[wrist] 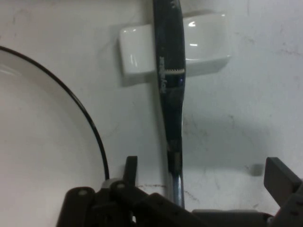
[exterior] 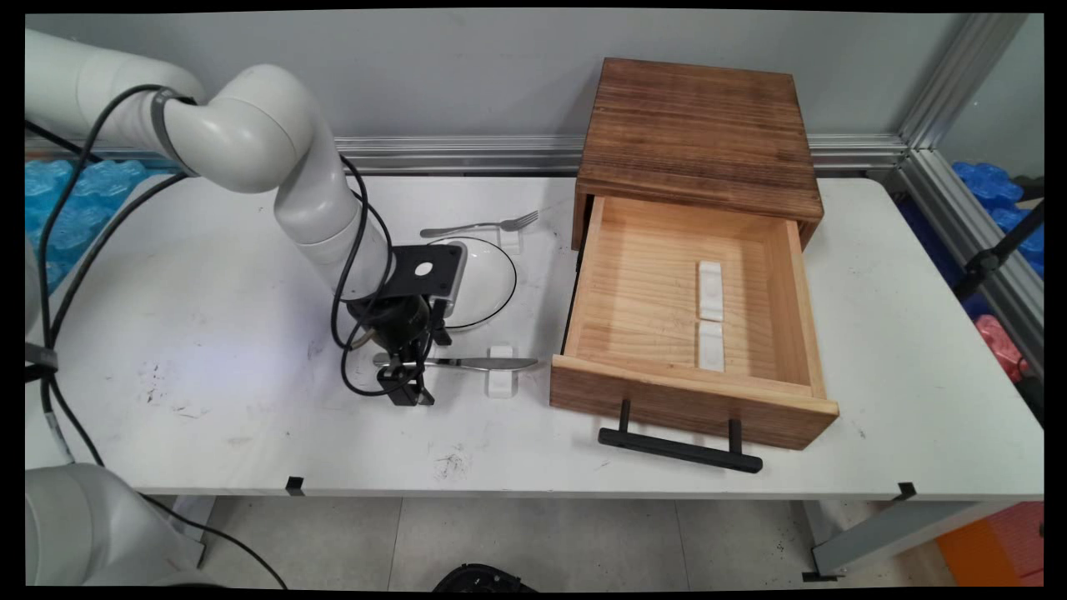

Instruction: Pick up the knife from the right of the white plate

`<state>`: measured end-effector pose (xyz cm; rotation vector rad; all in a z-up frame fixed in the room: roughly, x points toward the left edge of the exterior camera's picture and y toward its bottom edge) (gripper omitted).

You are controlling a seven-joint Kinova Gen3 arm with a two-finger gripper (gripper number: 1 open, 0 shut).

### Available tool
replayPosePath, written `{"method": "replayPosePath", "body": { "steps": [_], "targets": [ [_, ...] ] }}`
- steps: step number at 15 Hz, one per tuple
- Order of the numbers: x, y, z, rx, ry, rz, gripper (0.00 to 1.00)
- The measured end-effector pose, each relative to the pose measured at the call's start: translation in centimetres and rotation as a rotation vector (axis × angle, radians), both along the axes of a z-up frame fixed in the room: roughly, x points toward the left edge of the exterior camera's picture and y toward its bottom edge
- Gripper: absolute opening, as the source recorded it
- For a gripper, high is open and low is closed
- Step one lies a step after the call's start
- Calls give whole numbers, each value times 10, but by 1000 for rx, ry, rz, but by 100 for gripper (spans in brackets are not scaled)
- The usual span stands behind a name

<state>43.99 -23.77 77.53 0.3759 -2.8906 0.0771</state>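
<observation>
Gripper open, holds nothing; knife handle between fingers, blade on white rest. Open drawer holds two white rests.

The table is white with small dark scuff marks. The plate is white with a thin black line around its rim. The knife is shiny silver, and so is the fork. The little rest under the knife is white. The wooden box is dark brown with stripes in the wood. Its drawer is light tan inside, with a black handle. Two white rests lie in it. The gripper is black.
</observation>
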Motion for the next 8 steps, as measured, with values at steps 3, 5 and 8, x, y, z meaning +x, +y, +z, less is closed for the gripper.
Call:
{"method": "replayPosePath", "body": {
  "steps": [3, 5, 8],
  "targets": [
    [1, -3, -1, 1, 3, -5, 100],
    [2, -4, 0, 3, 6, -10, 100],
    [5, -5, 1, 8, 10, -17, 100]
  ]
}}
